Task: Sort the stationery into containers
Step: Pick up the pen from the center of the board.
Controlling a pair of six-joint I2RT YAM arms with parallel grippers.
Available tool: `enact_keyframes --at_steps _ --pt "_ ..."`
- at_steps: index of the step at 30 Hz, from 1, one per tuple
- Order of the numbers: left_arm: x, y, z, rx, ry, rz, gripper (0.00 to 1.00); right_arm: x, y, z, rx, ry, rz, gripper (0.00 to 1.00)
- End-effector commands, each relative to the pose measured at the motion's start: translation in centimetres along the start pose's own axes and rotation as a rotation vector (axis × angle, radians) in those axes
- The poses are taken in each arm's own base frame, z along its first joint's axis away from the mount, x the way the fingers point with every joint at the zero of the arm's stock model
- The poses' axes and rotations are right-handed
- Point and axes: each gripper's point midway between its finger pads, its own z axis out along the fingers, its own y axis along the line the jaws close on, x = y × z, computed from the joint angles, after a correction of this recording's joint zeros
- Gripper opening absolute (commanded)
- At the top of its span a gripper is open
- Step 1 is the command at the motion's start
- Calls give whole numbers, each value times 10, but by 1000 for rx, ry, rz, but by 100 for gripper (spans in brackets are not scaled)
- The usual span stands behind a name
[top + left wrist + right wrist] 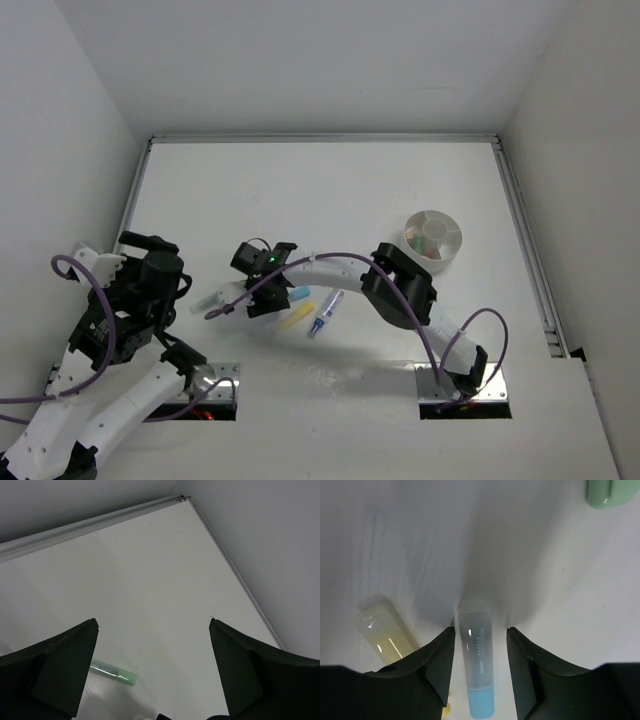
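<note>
On the left my left hand [186,288] hangs over the table [330,190] with its jaws spread wide and nothing between them; its wrist view shows the same wide gap at the hand [153,622]. Just right of it lies the green pen [208,299], flat on the table. In the left wrist view that pen [114,672] pokes out from behind the left finger [60,670], low in the picture.

Next comes my right hand [268,298], reaching in from the right and pointing down at the table near the middle. Through its wrist view the hand [481,630] straddles the blue pen [477,665]. One finger [432,662] stands on each side of the barrel, slightly parted from it, so the hand is not clamped. From above, the blue pen [299,294] sticks out on the hand's right side.

The yellow pen [293,319] lies just nearer than the blue one. In the right wrist view it [382,630] sits outside the jaws. The purple-blue pen [325,313] lies just right of the yellow one, apart from it.

Well to the far right stands the round white bowl [455,255], with small coloured pieces in its compartments that I cannot make out.
</note>
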Motion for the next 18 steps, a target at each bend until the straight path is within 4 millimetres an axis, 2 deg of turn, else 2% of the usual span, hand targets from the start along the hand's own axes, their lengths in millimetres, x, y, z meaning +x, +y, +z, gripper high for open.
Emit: enact_keyframes --at_steps 1,3,6,7,9,14,17,18 --pt "-1 -5 0 12 -1 -10 99 20 33 16 -148 63 -28 47" --pt "-1 -4 0 12 -1 1 99 22 41 15 -188 62 -30 47" --pt "1 -5 0 19 6 -9 99 23 49 13 -230 59 -46 41" --pt "1 -5 0 19 6 -9 99 26 50 12 -248 56 -42 34" --pt "1 -4 0 19 6 1 99 24 52 8 -257 45 -40 30" --pt "1 -6 0 23 5 -8 99 18 42 -1 -217 17 -31 14" --pt "1 -5 0 23 5 1 99 13 20 -18 -108 7 -16 4" --pt "1 -5 0 23 5 1 99 16 12 -18 -51 13 -4 0"
